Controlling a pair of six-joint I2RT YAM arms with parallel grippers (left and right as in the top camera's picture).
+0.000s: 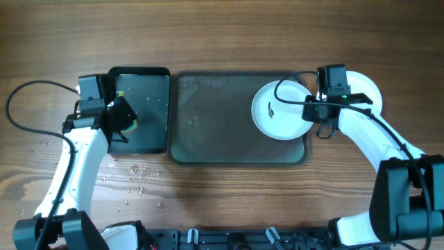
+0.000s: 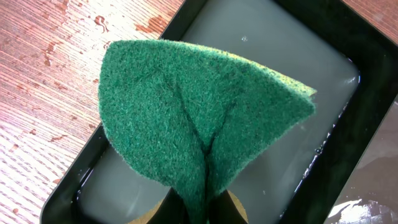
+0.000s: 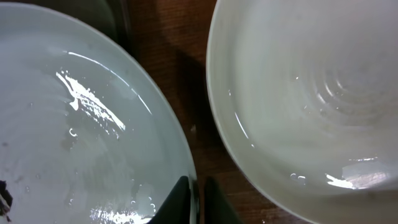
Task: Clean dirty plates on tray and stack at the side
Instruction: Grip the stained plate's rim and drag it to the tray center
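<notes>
The right fingers (image 3: 216, 202) are clamped on the rim of a white plate (image 1: 281, 110), which lies at the right end of the grey-green tray (image 1: 208, 132) and has a dark smudge (image 1: 270, 110) on it. A second plate (image 1: 365, 85) sits on the bench (image 1: 222, 35) just beside the tray. The left fingers (image 1: 119, 112) pinch a green sponge (image 2: 199, 118) above the black tray (image 1: 149, 139), which has water in it
</notes>
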